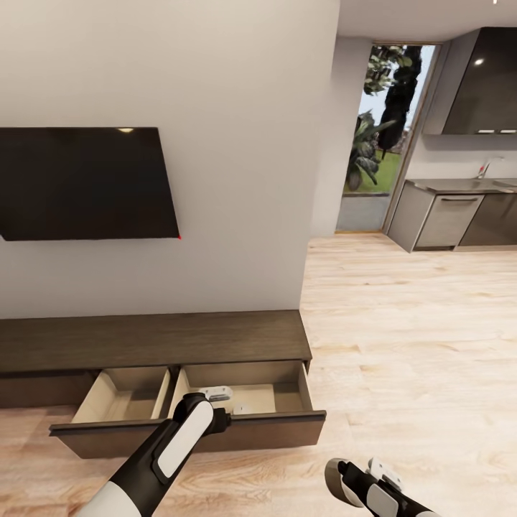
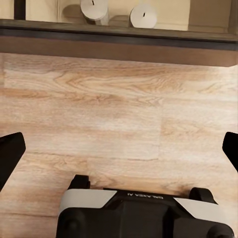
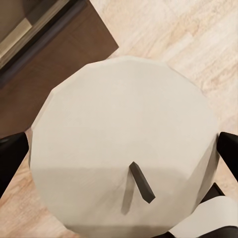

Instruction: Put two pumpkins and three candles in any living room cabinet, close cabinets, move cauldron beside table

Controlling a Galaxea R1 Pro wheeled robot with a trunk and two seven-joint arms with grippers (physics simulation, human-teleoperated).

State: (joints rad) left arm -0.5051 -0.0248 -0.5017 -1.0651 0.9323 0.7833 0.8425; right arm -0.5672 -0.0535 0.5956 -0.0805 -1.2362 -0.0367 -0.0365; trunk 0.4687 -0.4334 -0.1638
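Candle (image 3: 124,148) (pale) — between right jaws

Left arm (image 1: 169,449) hides part of right drawer (image 1: 248,402); TV (image 1: 86,183) cut off at edge.

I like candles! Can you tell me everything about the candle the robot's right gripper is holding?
The candle looks pale cream, a stubby cylinder with a flat, many-sided top and a short dark wick leaning from its centre. It looks smooth and waxy, unlit. It sits between the right gripper's black fingers, above the light wooden floor, close to the dark brown cabinet's open drawer.
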